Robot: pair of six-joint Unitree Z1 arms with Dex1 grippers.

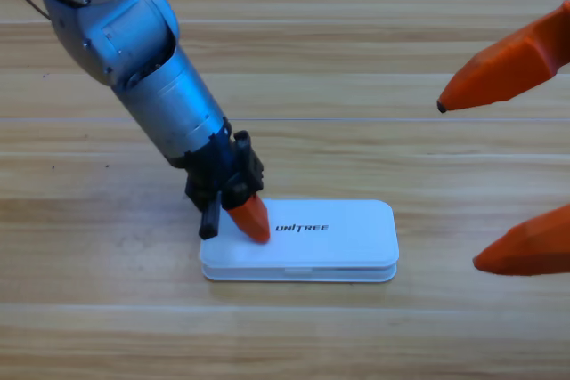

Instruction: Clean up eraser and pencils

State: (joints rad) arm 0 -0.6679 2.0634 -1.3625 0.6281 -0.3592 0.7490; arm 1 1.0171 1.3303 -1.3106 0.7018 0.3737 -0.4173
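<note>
**Eraser and pencils out of sight, case lid down**

Eraser and pencils show nowhere on the wooden table [356, 6]; presumably they lie inside the closed white case [338, 242]. The left gripper [249, 218] presses its orange tip on the lid's left end, likely to seat it shut; whether its jaws are together I cannot tell. The right gripper [508, 166] waits at the right edge, jaws wide apart.

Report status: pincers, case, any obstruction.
Left pincer pressing on closed white rectangular plastic case. Right pincer waiting open at right edge. Eraser, pencils not visible.
</note>
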